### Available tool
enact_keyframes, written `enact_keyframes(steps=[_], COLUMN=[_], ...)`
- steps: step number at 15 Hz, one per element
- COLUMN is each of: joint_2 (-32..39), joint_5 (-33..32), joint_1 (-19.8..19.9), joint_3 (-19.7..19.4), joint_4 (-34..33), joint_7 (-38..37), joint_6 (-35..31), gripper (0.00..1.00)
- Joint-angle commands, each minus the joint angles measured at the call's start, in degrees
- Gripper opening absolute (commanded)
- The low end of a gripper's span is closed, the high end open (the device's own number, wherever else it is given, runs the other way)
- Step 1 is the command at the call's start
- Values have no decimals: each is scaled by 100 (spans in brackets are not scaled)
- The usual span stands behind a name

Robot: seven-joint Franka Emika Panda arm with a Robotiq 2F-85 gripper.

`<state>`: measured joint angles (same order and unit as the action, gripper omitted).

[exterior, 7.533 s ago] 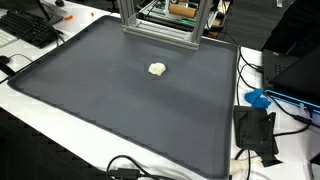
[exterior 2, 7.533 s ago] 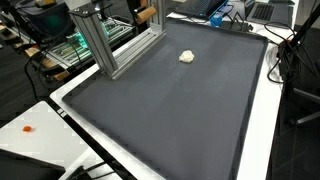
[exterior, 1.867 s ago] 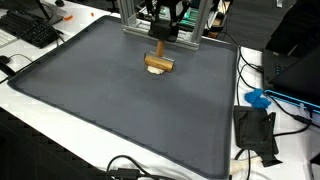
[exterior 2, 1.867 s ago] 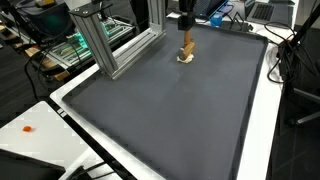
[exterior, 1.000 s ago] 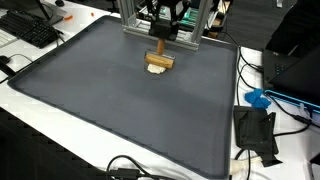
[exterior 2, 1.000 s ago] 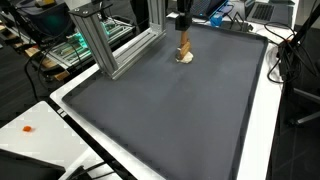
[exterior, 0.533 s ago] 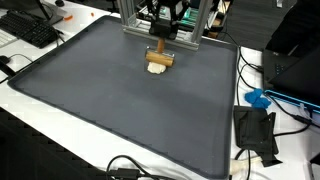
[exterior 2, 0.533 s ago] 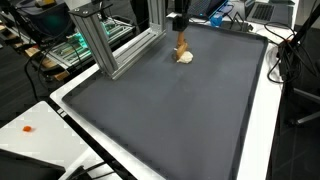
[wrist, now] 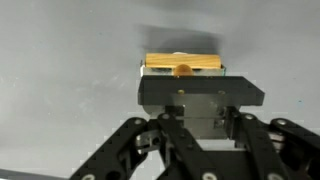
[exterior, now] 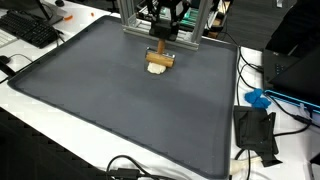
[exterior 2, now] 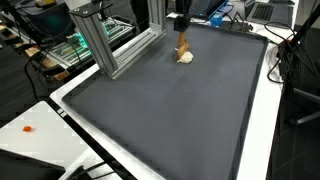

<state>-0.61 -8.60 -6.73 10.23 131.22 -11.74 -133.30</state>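
A small cream lump [exterior: 157,69] lies on the dark grey mat [exterior: 120,110] near its far edge; it also shows in the other exterior view [exterior 2: 187,57]. My gripper [exterior: 159,48] hangs just above and behind it, also seen from the side [exterior 2: 182,36]. It holds a tan wooden handle with a wooden roller [exterior: 159,58] at its lower end. In the wrist view the gripper [wrist: 200,100] has its jaws closed on the roller's handle. The roller hides most of the lump there.
An aluminium frame [exterior 2: 105,45] stands at the mat's far edge, close behind the gripper. A keyboard [exterior: 30,28] lies off one corner. Cables, a blue object [exterior: 258,98] and a black device [exterior: 255,130] lie on the white table beside the mat.
The gripper came in over the lump with the roller, pressed low on it, then stayed low. The lump now shows below the roller. Little has moved in the last half second.
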Motion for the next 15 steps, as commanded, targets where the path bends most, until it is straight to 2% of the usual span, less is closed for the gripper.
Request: enact_keyframes(steps=[1,15], joint_2=[51,28], joint_5=[189,347], joint_1=[-105,-130], joint_3=[-24,11], joint_4=[338,844], joint_7=[22,-42], joint_6=[-618,-1881], gripper=[22,22])
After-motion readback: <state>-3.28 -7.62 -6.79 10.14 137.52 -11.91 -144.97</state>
